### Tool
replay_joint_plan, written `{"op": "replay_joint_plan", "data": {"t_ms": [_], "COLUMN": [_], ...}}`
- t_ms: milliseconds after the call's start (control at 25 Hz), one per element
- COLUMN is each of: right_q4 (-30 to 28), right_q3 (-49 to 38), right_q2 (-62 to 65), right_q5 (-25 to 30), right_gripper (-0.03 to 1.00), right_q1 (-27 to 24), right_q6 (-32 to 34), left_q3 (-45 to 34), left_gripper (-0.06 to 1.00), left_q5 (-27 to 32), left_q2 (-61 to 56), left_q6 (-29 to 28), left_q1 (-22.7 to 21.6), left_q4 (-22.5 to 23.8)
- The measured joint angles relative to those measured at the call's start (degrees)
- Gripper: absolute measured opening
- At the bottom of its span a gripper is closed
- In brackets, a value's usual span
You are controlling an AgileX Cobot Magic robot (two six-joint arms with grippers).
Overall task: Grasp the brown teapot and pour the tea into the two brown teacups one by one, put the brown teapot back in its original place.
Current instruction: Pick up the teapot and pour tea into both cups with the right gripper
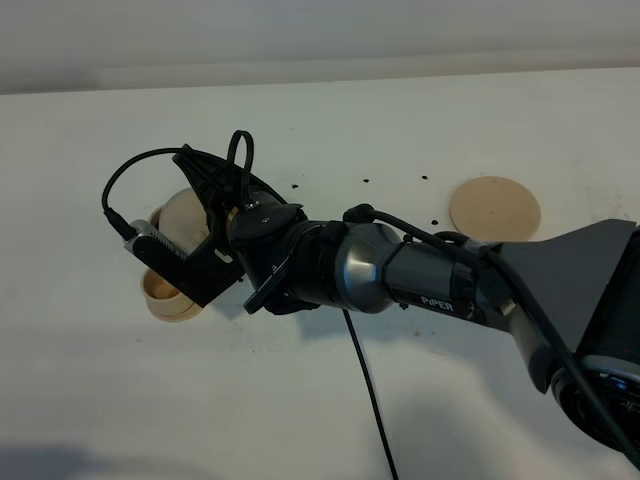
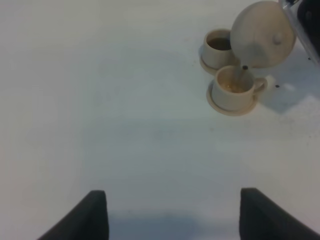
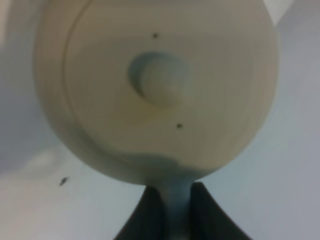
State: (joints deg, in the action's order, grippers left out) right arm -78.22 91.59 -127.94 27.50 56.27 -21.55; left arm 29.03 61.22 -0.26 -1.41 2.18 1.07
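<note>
The brown teapot (image 1: 185,213) hangs tilted over the two brown teacups at the table's left. My right gripper (image 1: 222,212) reaches across the middle and is shut on the teapot's loop handle (image 3: 175,210); the right wrist view is filled by the lid and its knob (image 3: 160,82). In the left wrist view the teapot (image 2: 262,32) pours a thin stream into the nearer cup (image 2: 232,90); the farther cup (image 2: 218,47) holds dark tea. Both stand on small saucers. The farther cup is mostly hidden by the teapot and gripper in the high view. The round tan disc (image 1: 494,208) lies bare at the right. My left gripper (image 2: 175,215) is open and empty, well away from the cups.
A black cable (image 1: 365,380) hangs from the right arm across the white table (image 1: 300,420) toward the front. Small dark specks (image 1: 365,181) dot the table between the cups and the disc. The table's back edge meets a pale wall.
</note>
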Motion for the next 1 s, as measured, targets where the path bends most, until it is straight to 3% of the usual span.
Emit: {"op": "replay_joint_plan", "data": {"t_ms": [480,1000], "right_q4": [-4.15,-4.58], "right_q3": [0.00,0.00], "right_q2": [-0.71,-0.78], "right_q5": [3.37,4.74], "right_gripper": [0.09,0.09], "right_q1": [0.00,0.51], "right_q6": [2.13,2.51], "left_q3": [0.00,0.00], "left_gripper": [0.53,0.53], "left_q5": [0.00,0.00], "left_q2": [0.00,0.00], "left_q6": [0.00,0.00], "left_q1": [0.00,0.00], "left_q4": [0.00,0.00]}}
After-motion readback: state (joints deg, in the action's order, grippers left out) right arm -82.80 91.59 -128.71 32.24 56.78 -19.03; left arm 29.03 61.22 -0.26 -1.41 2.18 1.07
